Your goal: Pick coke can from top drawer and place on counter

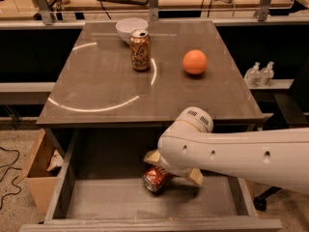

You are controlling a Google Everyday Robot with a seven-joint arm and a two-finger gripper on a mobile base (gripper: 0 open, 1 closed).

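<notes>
The coke can (154, 178), red with white markings, lies on its side on the floor of the open top drawer (120, 199), about in the middle. My gripper (173, 170) reaches down into the drawer just above and right of the can, mostly hidden under my white arm (231, 151). Its two tan fingers (195, 177) stand apart, one behind the can on the left and one to its right, so the gripper is open and the can rests on the drawer floor. The counter (106, 86) above the drawer is glossy grey-brown.
On the counter stand a gold-brown can (140, 50), a white bowl (131, 28) behind it and an orange (195, 62) at the right. A cardboard box (38, 170) sits on the floor left of the drawer. Two small bottles (259, 74) stand at the right.
</notes>
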